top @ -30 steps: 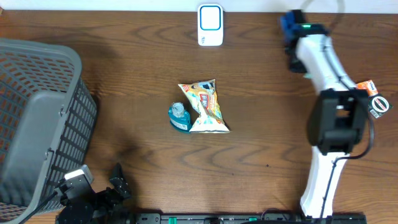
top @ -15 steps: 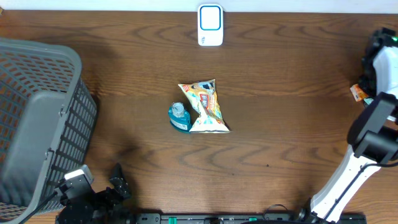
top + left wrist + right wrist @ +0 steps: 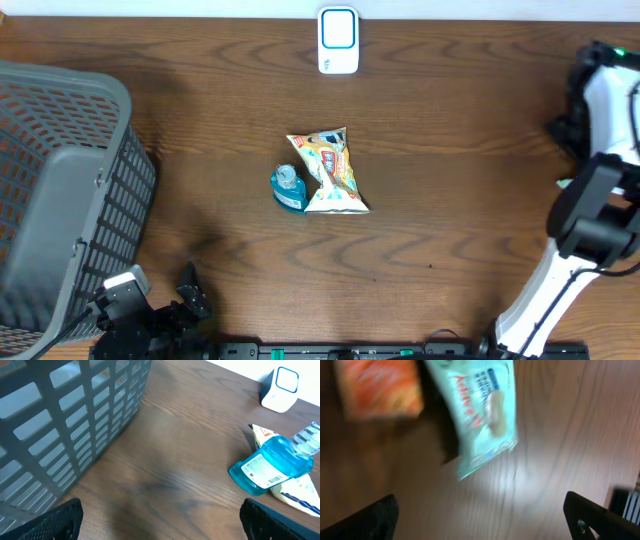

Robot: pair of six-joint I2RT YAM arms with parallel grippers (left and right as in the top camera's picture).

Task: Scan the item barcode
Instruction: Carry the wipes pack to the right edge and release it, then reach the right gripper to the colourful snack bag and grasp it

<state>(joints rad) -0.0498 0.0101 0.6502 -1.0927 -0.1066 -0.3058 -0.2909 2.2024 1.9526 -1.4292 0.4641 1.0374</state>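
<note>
At right edge, right claw gapes empty over mint packet, orange packet; left claw agape; snack bag, blue bottle seemingly await scanner

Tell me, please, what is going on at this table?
Nothing is being scanned right now. Both pincers are open and hold nothing. The left pincer is raised beside the grey basket. The right pincer is over a pale green packet and an orange packet on the right side of the table; that view is blurred. A snack bag and a blue bottle lie touching in the middle, apart from the scanner at the far edge.
</note>
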